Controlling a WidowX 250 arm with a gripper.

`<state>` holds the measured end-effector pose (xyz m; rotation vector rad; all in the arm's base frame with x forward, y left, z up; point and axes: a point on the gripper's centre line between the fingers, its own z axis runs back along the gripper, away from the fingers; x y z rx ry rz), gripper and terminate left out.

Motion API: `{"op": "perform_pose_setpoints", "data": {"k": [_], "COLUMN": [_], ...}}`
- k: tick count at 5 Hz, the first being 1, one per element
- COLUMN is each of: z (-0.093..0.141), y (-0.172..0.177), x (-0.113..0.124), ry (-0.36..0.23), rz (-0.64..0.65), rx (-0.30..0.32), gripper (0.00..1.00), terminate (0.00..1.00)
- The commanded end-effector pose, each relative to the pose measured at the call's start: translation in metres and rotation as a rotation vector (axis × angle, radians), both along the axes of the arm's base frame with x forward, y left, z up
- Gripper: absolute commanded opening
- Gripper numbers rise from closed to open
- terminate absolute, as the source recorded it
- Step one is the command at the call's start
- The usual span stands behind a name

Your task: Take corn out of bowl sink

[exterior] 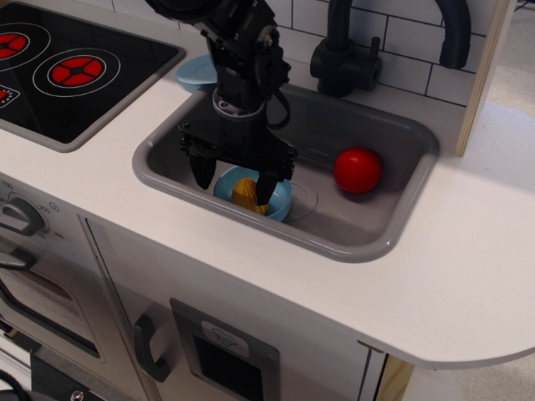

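White countertop (468, 276) carries a black stovetop (75, 71) with red burner rings at the left and a grey sink (393, 242) sunk in at centre. In the sink basin: light blue bowl (282, 199) near the front wall, red ball (359, 170) well apart to its right. Flat light blue dish (194, 73) sits behind the sink, black faucet (347, 58) at back.

Corn (245, 194) in bowl (280, 199) in sink (368, 238) (ball (358, 170) to its right).
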<state>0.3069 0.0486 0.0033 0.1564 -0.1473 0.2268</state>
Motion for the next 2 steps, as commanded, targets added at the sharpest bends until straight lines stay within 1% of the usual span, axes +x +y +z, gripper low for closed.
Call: {"op": "perform_pose_setpoints", "data": {"k": [1, 2], "z": [0.01, 0.023], "y": [-0.001, 0.001], "x": [0.008, 0.01], "ry": [-0.014, -0.009], "rz": [0.0, 0.013], "rx": [-0.011, -0.031], "gripper": [0.0, 0.0], "terminate": [0.0, 0.0]}}
